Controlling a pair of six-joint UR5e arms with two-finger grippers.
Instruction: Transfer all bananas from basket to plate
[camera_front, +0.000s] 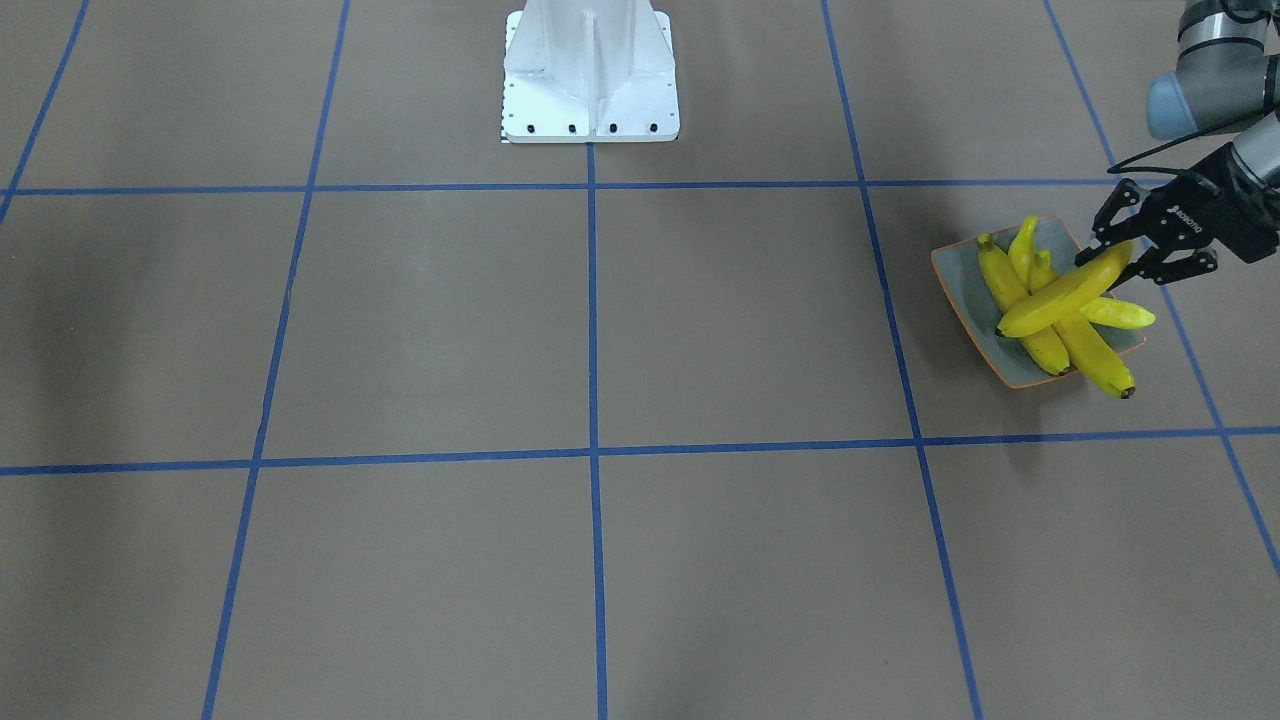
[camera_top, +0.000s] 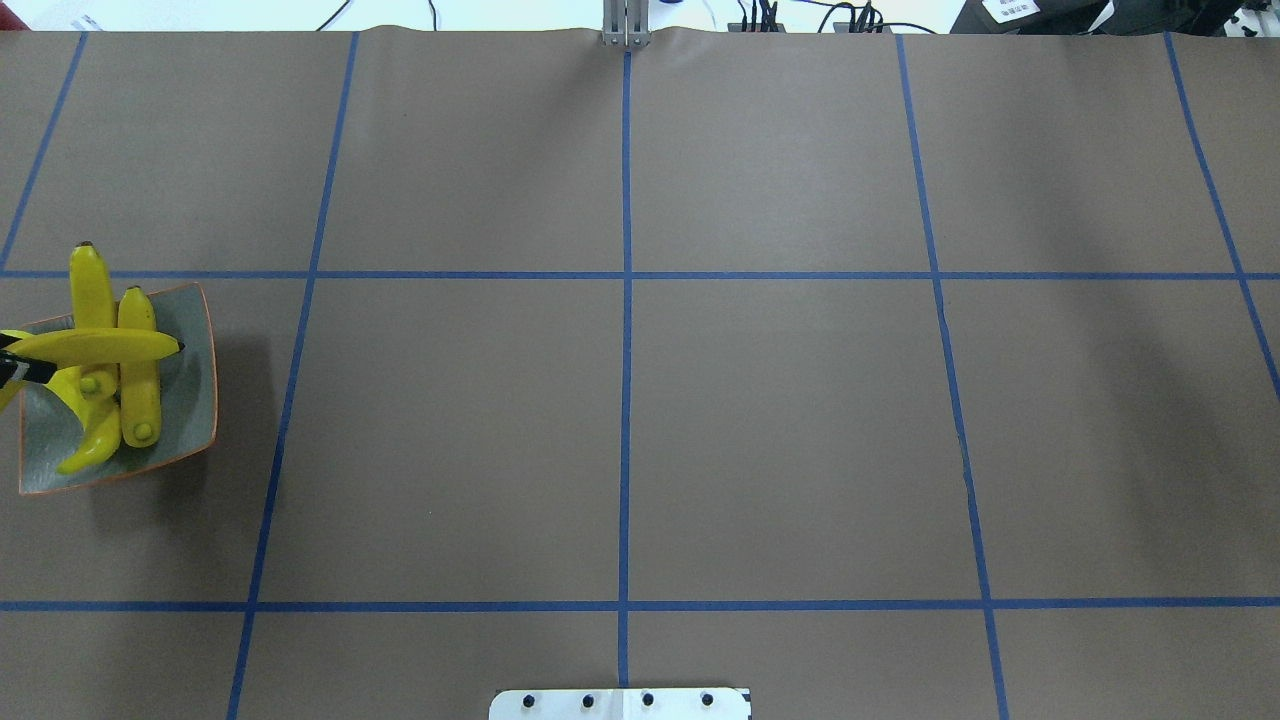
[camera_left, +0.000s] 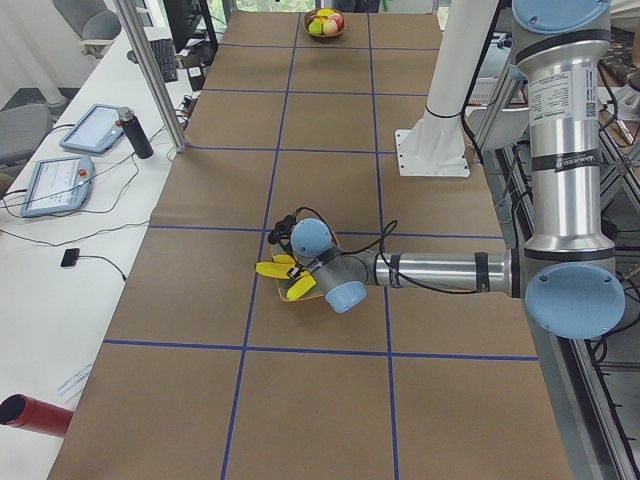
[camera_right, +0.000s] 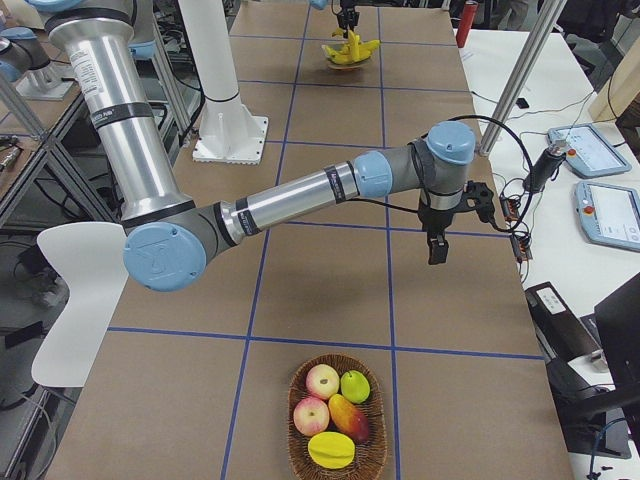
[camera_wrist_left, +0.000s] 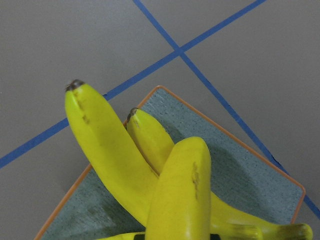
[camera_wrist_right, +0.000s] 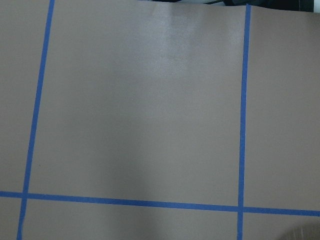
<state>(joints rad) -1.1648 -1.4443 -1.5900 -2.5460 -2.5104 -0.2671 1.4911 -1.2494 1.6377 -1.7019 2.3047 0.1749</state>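
Left gripper clamped on fourth banana at its end; long axis crosswise above three bananas on plate; release pending.

Middle of the tabletop is open, with wide lanes on every side. At the left end the plate is stacked with crossed bananas, and the left gripper crowds its outer robot-side corner; the operators' side of the plate is unobstructed. The white base blocks centre rear. The right arm spans the right half above the surface, and a fruit basket sits at that end.
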